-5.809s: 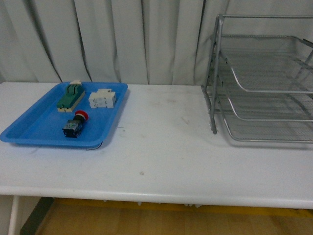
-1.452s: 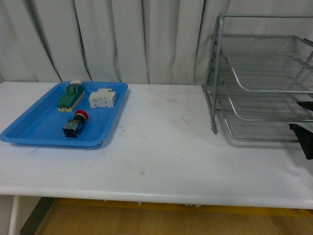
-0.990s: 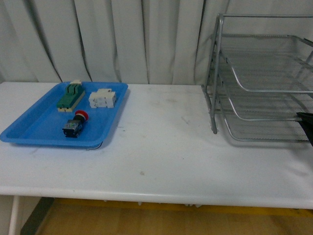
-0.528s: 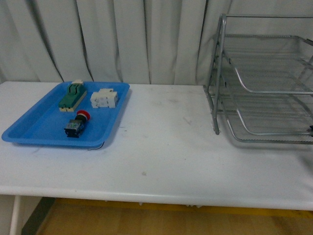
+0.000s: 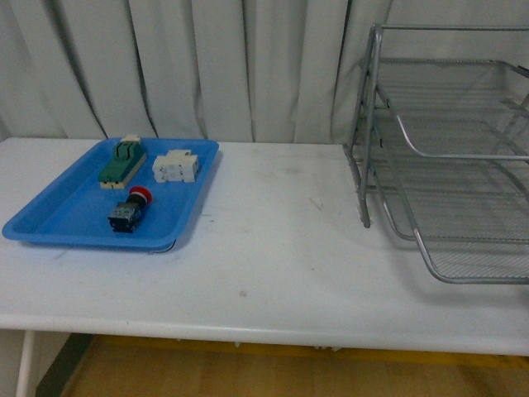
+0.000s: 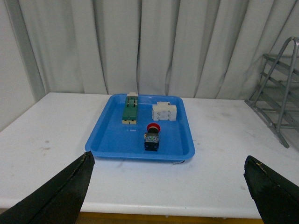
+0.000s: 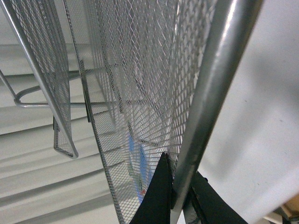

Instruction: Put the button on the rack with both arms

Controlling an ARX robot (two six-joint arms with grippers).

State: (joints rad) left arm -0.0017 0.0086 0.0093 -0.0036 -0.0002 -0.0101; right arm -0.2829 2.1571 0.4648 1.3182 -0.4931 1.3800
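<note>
The button [image 5: 131, 208], red cap on a black body, lies in the blue tray [image 5: 50, 217] at the table's left. In the left wrist view the button [image 6: 152, 136] lies well ahead of my left gripper [image 6: 168, 157], which is open wide and holds nothing. The silver wire rack [image 5: 450, 149] stands at the table's right, with its middle tier drawn out toward the front edge. My right gripper [image 7: 180, 192] is shut on the front rim tube of the rack [image 7: 219, 70]. Neither arm shows in the front view.
The tray also holds a green-topped beige block [image 5: 121, 160] and a white blocky component [image 5: 176, 166]. White curtains [image 5: 207, 66] hang behind the table. The table's front edge [image 5: 248, 331] runs across the foreground.
The rack's middle tier has slid out toward the table's front edge. My right gripper, seen at the right border a second ago, is now out of the front view.
</note>
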